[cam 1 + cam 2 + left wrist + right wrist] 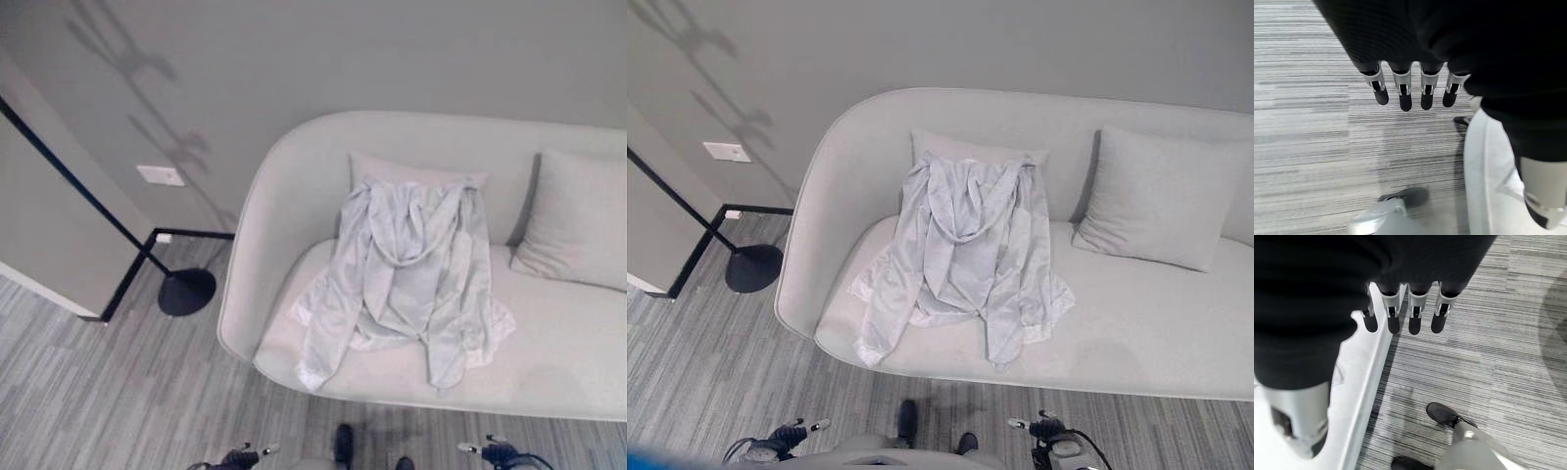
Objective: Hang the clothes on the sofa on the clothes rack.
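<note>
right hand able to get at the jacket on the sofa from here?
Probably not yet. The right hand hangs open, low over the floor, while the jacket lies spread on the sofa seat ahead. Nothing blocks the way.

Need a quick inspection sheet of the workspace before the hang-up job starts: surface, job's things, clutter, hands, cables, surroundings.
Surface: light grey sofa, seat mostly bare to the right of the garment.
Job's things: pale grey garment draped over the seat and a back cushion, one sleeve trailing to the front edge. Black stand base with a slanted pole on the floor left of the sofa, probably the clothes rack; its top is out of view.
Clutter: second cushion at the right.
Hands: left robot hand and right robot hand hang low over the floor, fingers straight, holding nothing.
Cables: black ones at both robot hands.
Surroundings: striped grey carpet, grey wall, wall plate.
</note>
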Available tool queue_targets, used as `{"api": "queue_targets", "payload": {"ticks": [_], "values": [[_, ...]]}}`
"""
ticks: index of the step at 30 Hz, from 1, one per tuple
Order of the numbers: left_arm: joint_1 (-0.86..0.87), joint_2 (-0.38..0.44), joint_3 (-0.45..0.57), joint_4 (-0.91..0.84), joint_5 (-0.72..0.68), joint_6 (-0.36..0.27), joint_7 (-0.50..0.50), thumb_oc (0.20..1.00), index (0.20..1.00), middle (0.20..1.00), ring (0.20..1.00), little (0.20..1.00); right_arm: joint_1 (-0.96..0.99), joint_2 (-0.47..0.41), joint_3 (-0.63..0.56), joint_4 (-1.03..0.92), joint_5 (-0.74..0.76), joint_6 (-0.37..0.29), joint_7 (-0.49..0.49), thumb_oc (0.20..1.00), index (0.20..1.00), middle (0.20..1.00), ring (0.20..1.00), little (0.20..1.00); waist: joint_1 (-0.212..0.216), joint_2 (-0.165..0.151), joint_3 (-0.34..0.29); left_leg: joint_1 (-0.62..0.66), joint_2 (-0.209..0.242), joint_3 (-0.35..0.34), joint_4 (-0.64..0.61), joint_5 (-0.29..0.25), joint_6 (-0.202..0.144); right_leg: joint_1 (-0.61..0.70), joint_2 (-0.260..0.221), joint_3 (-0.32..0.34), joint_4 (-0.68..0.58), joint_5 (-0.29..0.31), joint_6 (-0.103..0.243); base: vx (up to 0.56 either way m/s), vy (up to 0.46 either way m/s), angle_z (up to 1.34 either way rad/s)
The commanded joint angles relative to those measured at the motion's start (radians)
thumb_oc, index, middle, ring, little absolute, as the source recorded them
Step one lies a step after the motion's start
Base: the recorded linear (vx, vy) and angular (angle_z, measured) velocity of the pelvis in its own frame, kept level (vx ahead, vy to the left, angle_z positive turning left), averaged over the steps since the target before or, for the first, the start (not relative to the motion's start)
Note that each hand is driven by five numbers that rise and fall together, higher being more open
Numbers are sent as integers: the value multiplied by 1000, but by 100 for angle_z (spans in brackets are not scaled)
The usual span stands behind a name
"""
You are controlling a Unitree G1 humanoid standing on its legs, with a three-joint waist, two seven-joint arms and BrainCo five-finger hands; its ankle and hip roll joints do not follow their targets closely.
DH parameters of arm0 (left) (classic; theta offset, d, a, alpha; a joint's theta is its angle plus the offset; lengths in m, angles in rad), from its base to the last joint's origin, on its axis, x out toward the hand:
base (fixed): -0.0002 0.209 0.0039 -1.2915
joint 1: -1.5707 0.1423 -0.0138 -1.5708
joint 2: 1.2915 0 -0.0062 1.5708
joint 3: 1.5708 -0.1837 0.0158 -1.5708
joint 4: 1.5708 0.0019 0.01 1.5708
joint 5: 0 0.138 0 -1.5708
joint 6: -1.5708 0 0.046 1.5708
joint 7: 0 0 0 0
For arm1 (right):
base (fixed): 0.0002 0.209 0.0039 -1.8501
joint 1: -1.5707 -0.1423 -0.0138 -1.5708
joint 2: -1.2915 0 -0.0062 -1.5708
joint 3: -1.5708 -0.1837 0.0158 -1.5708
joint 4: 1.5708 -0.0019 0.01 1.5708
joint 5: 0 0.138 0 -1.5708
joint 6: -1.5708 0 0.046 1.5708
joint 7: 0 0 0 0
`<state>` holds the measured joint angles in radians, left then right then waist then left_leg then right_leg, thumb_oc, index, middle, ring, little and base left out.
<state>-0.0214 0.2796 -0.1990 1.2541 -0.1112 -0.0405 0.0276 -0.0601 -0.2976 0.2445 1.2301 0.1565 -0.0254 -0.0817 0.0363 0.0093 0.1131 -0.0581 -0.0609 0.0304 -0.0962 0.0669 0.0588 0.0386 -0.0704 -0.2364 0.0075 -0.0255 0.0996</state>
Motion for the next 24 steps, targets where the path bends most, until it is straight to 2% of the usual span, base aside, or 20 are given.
{"api": "queue_targets", "payload": {"ticks": [1,4,6,7,8,9,10,13,14,17,18,21,24], "values": [[-45,17,-3,31,-5,-2,4,1000,1000,1000,1000,1000,-26,-37,17,-27,-12,1,-1,1000,1000,1000,1000,1000,22,20,32,-10,6,-8,55,-62,-50,-109,-87,7,230,10,90,11,142,-25],[-46,23,-4,37,-1,3,10,1000,1000,1000,1000,1000,-29,-35,13,-36,-3,-2,-6,1000,1000,1000,1000,1000,4,43,61,-1,23,-23,68,-66,-39,-202,-93,25,409,39,72,15,98,-11],[-45,24,-3,38,-3,3,10,1000,1000,1000,1000,1000,-26,-33,7,-39,3,-3,-9,1000,1000,1000,1000,1000,5,45,61,0,27,-27,72,-71,-41,-214,-105,31,416,34,63,106,-21,14],[-46,25,-1,39,-8,-1,12,1000,1000,1000,1000,1000,-23,-31,-3,-41,13,-6,-12,1000,1000,1000,1000,1000,7,45,60,5,38,-33,74,-79,-51,-221,-131,24,351,33,57,135,-68,13],[-46,25,-2,39,-8,-1,12,1000,1000,1000,1000,1000,-23,-32,-3,-41,13,-6,-12,1000,1000,1000,1000,1000,6,46,62,7,38,-34,74,-80,-51,-218,-131,23,349,33,56,142,-121,7],[-50,25,-5,41,-11,-5,13,1000,1000,1000,1000,1000,-24,-34,-11,-43,18,-7,-14,1000,1000,1000,1000,1000,5,45,63,10,45,-41,74,-86,-58,-224,-146,22,295,43,60,174,-185,7],[-55,24,-8,46,-5,-9,17,1000,1000,1000,1000,1000,-31,-39,-22,-39,20,-5,-16,1000,1000,1000,1000,1000,-1,29,64,18,43,-47,68,-99,-72,-225,-174,20,137,91,85,253,-255,7],[-61,19,-13,57,12,-16,25,1000,1000,1000,1000,1000,-39,-45,-29,-40,17,-3,-22,1000,1000,1000,1000,1000,-24,18,79,84,48,-55,44,-128,-92,-307,-179,-3,-43,195,141,251,-221,8],[-64,17,-14,57,18,-14,23,1000,1000,1000,1000,1000,-36,-47,-27,-40,14,1,-23,1000,1000,1000,1000,1000,-28,23,83,104,59,-51,33,-133,-98,-313,-173,-24,-79,201,148,168,-147,-3],[-67,13,-29,60,41,-14,26,1000,1000,1000,1000,1000,-25,-54,-22,-26,6,5,-23,1000,1000,1000,1000,1000,-42,16,85,143,62,-49,14,-147,-110,-323,-162,-25,-95,188,156,237,-209,8],[-70,11,-25,58,36,-19,29,1000,1000,1000,1000,1000,-17,-56,-21,-16,3,3,-21,1000,1000,1000,1000,1000,-44,-5,73,167,65,-59,9,-161,-120,-295,-156,-9,-95,219,160,277,-292,27],[-70,1,-23,54,22,-23,28,1000,1000,1000,1000,1000,-1,-59,-20,0,3,5,-15,1000,1000,1000,1000,1000,-53,-10,41,194,126,-69,9,-172,-148,-245,-137,-12,-95,229,150,308,-351,56],[-75,-9,-35,39,16,-26,28,1000,1000,1000,1000,1000,4,-68,-22,9,20,3,-16,1000,1000,1000,1000,1000,-56,-3,16,191,172,-88,9,-155,-172,-212,-103,-21,-95,199,132,163,-244,40]]}}
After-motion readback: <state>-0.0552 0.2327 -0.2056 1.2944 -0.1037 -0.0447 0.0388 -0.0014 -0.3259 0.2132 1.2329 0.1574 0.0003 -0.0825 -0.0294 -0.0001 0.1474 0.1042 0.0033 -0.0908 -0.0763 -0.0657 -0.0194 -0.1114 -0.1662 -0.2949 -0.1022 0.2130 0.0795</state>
